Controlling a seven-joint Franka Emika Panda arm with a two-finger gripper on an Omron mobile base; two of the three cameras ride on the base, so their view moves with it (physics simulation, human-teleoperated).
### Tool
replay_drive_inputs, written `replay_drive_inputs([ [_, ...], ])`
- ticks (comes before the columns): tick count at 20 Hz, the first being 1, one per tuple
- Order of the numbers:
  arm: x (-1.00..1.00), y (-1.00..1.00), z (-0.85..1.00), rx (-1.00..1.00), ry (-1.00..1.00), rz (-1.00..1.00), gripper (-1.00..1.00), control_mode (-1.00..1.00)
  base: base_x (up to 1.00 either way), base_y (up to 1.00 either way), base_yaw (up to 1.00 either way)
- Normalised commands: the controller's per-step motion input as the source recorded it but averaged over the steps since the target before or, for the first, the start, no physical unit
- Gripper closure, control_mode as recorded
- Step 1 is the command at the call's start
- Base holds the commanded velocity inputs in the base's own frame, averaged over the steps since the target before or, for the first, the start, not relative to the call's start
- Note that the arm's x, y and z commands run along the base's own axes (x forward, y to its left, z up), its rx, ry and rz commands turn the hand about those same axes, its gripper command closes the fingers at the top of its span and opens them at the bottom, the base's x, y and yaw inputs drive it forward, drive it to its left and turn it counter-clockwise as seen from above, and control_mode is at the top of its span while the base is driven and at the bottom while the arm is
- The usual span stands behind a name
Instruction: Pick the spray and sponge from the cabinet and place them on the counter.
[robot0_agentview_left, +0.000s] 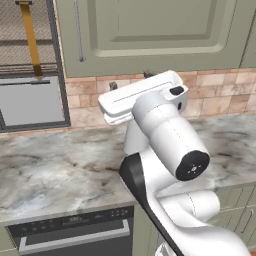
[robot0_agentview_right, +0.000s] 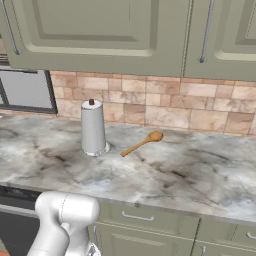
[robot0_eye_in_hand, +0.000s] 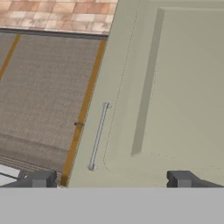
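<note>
Upper centre of left base view: cabinet (robot0_agentview_left: 165, 30) door shut, handle (robot0_agentview_left: 78, 31) untouched. Gripper (robot0_eye_in_hand: 109, 179) spread wide, empty, facing door in hand view. Spray, sponge unseen (presumably inside). Counter (robot0_agentview_right: 165, 170) bears roll (robot0_agentview_right: 92, 127) and spoon (robot0_agentview_right: 142, 143). Every step left.

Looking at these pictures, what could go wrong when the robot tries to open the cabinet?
1. The handle is a thin bar close to the door's edge, beside the mesh unit. The open pincer sits right of it, so it may close on the flat door.
2. The door is shut, so the spray and sponge are hidden; a swinging door might strike the arm.
3. The paper-towel roll and spoon on the counter could be knocked over.
</note>
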Motion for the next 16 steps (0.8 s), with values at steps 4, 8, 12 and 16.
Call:
replay_drive_inputs([
  [4,0.15,0.01,0.14,0.00,-0.07,0.00,-1.00,-1.00,0.00,0.00,0.00],
  [8,0.16,0.01,0.15,0.00,-0.05,0.00,-1.00,-1.00,0.00,0.00,0.00],
  [12,0.13,0.11,0.11,0.00,-0.04,0.00,-1.00,-1.00,0.00,0.00,0.00],
  [16,0.16,0.10,0.05,0.01,0.00,-0.04,-1.00,-1.00,0.00,0.00,0.00],
])
